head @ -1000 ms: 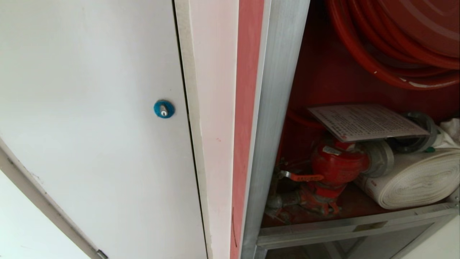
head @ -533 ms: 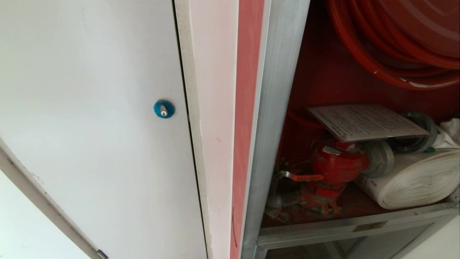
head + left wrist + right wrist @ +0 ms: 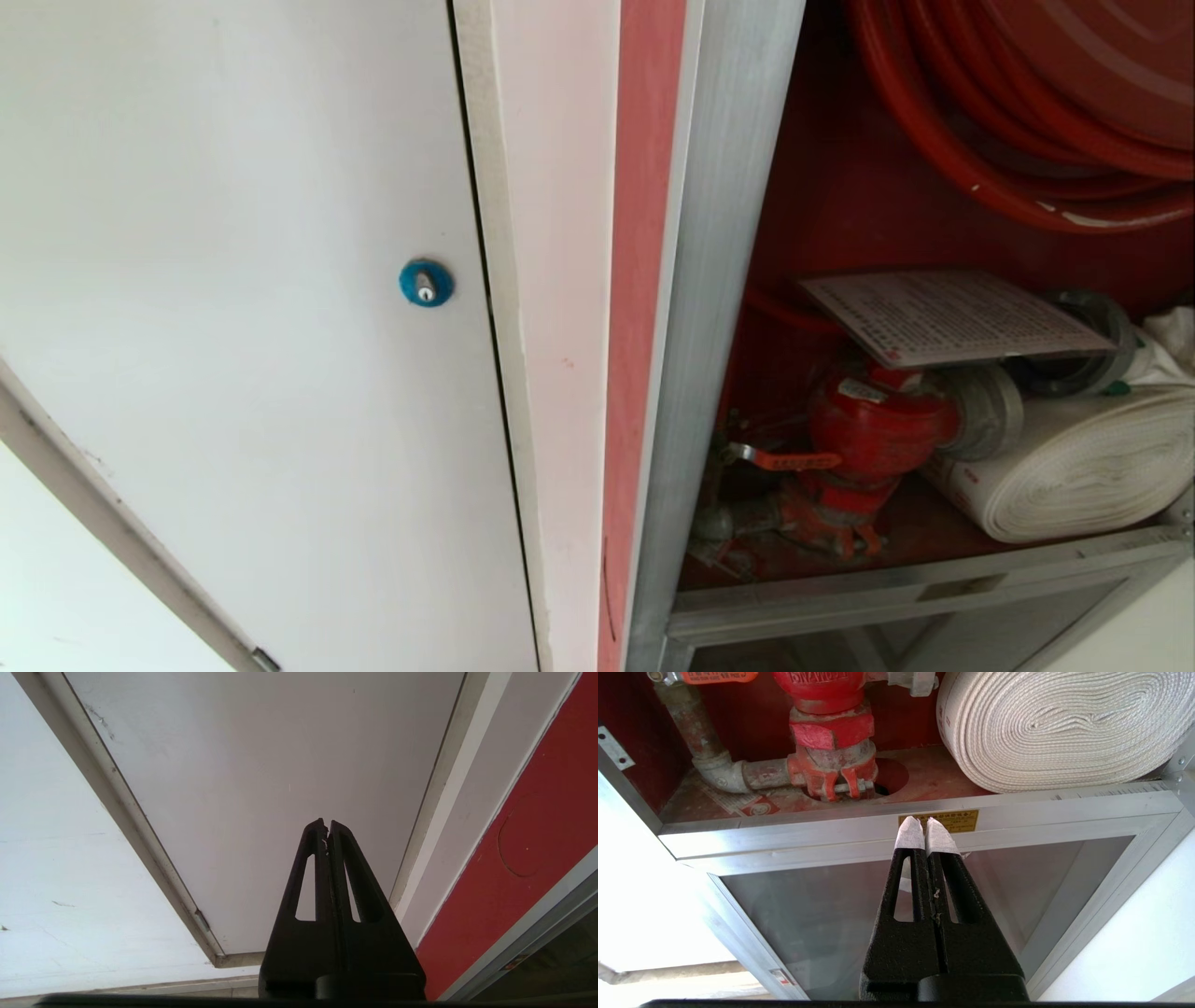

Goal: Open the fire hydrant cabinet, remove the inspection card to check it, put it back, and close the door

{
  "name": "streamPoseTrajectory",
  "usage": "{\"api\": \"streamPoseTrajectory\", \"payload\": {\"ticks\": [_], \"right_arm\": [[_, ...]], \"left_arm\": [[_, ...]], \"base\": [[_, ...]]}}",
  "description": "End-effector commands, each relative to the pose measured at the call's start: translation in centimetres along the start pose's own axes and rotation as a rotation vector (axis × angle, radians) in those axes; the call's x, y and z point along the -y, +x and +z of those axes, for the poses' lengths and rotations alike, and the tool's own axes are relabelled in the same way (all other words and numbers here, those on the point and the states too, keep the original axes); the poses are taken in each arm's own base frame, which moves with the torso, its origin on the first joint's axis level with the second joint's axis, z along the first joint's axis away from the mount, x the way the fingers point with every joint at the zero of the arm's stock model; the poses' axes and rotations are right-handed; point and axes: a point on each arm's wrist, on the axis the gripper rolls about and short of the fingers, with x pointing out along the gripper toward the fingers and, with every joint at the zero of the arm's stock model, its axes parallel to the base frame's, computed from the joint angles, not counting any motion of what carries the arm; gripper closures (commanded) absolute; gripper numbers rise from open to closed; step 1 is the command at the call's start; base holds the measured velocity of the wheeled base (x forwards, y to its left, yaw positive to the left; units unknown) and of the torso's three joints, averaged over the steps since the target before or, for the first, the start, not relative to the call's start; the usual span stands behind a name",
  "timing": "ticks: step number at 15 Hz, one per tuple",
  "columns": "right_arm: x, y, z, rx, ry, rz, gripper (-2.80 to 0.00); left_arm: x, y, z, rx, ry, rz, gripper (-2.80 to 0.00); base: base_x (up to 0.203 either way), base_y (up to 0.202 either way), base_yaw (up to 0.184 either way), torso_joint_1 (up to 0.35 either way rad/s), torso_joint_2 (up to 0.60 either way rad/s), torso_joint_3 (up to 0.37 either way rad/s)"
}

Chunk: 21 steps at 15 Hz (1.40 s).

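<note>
While neither arm shows from the robot's head, the fire hydrant cabinet (image 3: 719,373) stands open on the right, its aluminium frame beside a plain white door (image 3: 233,327) with a blue round lock (image 3: 427,283). Inside the red interior, coils of a red hose reel (image 3: 1018,112) hang at the top. Below them the inspection card (image 3: 952,315), a pale printed sheet, lies flat and slightly tilted, resting on top of the red valve (image 3: 878,429) and reaching over toward a metal coupling to its right. A white rolled hose (image 3: 1074,467) lies on the cabinet floor just beside the valve. The glass door of the cabinet is not in view.

The left gripper (image 3: 327,825) points at the plain white door with its black fingers pressed together, holding nothing. The right gripper (image 3: 926,822) has its white-taped fingertips (image 3: 909,833) closed against each other, empty, hanging in front of the aluminium rail below the valve, over a small yellow label (image 3: 959,820), with a smaller dark glass panel (image 3: 822,914) beneath it.
</note>
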Motion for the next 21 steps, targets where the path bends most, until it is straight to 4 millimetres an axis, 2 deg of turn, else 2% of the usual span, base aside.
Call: {"api": "streamPoseTrajectory", "payload": {"ticks": [1, 3, 5, 8, 12, 21], "right_arm": [[0.0, 0.0, 0.0, -0.002, 0.002, 0.0, 0.0], [0.0, 0.0, 0.0, 0.002, 0.001, -0.022, 0.0], [0.0, -0.2, 0.9, 0.031, 0.0, -0.025, 0.0], [-0.2, -0.7, 3.7, 0.063, -0.001, -0.023, 0.0], [-0.4, -0.1, 8.6, 0.065, -0.041, -0.026, 0.0], [-0.7, 5.3, 15.2, -0.149, -0.762, -0.038, 0.0]], "left_arm": [[0.0, 0.0, 0.0, 0.001, 0.0, 0.0, 0.0], [0.0, 0.0, 0.0, 0.001, 0.0, 0.0, 0.0], [0.0, 0.0, 0.0, 0.001, 0.0, 0.0, 0.0], [0.0, 0.0, 0.0, 0.001, 0.001, 0.0, 0.0], [0.0, 0.0, 0.0, 0.001, 0.0, 0.0, 0.0], [0.0, 0.0, 0.0, 0.001, 0.001, 0.0, 0.0]], "base": [[0.0, 0.0, 0.0, 0.0, 0.0, 0.0], [0.0, 0.0, 0.0, 0.0, 0.0, 0.0], [0.0, 0.0, 0.0, 0.0, 0.0, 0.0], [0.0, 0.0, 0.0, 0.0, 0.0, 0.0], [0.0, 0.0, 0.0, 0.0, 0.0, 0.0], [0.0, 0.0, 0.0, 0.0, 0.0, 0.0]]}}
